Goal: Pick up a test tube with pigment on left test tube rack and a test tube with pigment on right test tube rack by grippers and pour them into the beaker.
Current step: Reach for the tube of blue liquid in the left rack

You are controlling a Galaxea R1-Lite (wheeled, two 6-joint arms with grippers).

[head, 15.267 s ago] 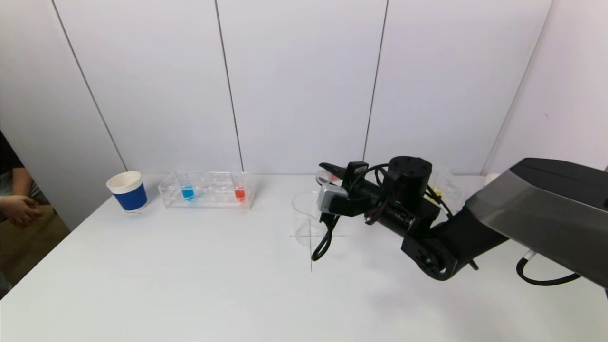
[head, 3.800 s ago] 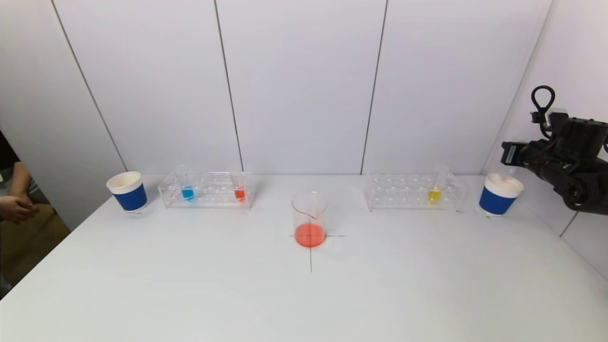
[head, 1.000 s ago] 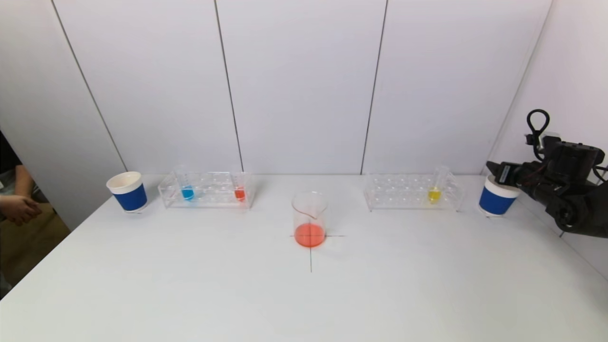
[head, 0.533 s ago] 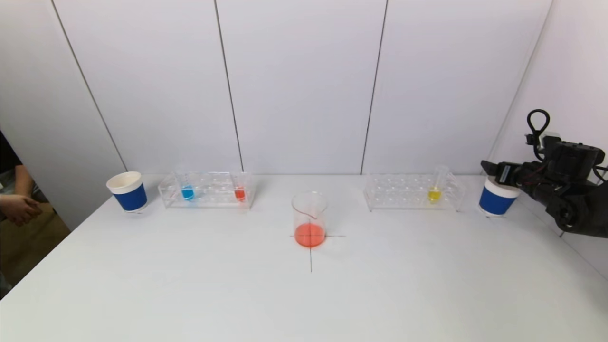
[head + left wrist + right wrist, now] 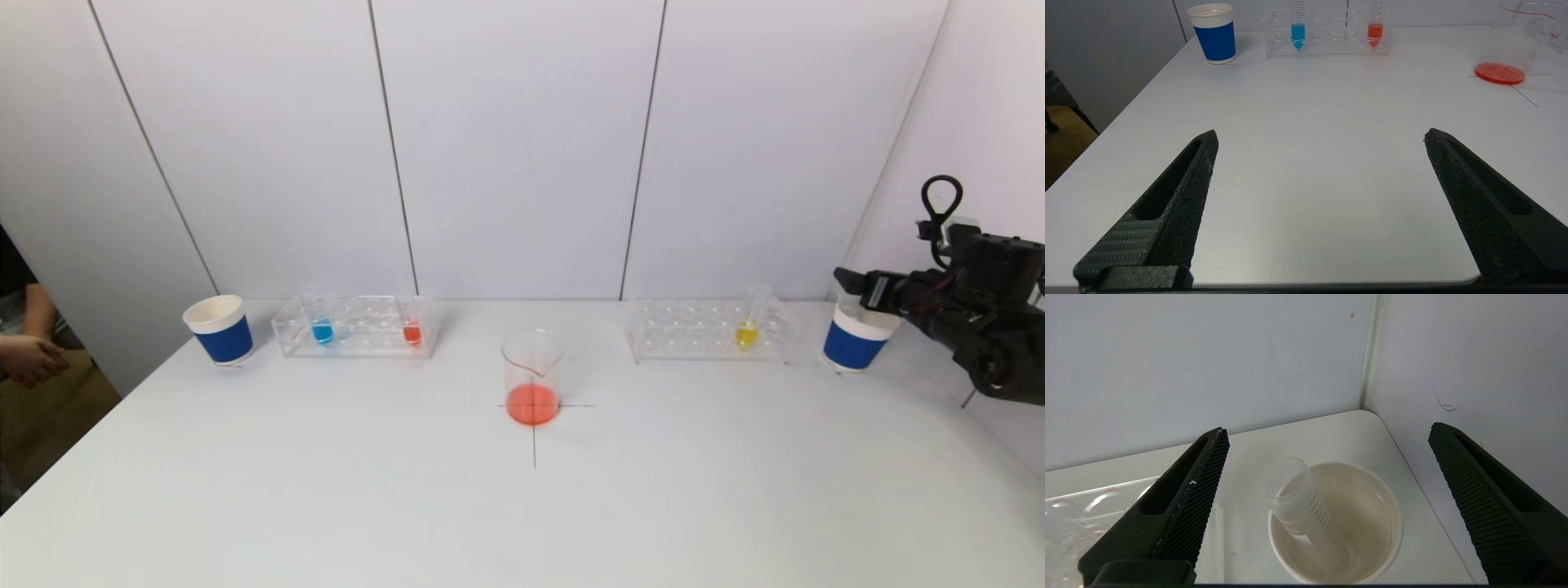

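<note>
Your right hand (image 5: 1327, 435) hovers just above the blue cup (image 5: 857, 339) to the right of the beaker (image 5: 532, 376), fingers spread wide and gripping nothing; an empty test tube (image 5: 1306, 508) leans inside that cup. The beaker on the desk (image 5: 522, 506) holds orange-red liquid. Left of the beaker, the left rack (image 5: 357, 327) carries a blue tube (image 5: 322, 327) and a red tube (image 5: 412, 328); right of it, the right rack (image 5: 709, 331) keeps a yellow tube (image 5: 747, 327). Your left hand (image 5: 1321, 136) is released, low over the desk, well short of the beaker.

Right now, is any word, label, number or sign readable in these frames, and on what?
No text can be read.
Beaker: red printed marks near its rim, too blurred to read.
Test tubes in the left rack: graduation lines only, no legible numbers.
Empty tube in the right cup: graduation ticks only.
</note>
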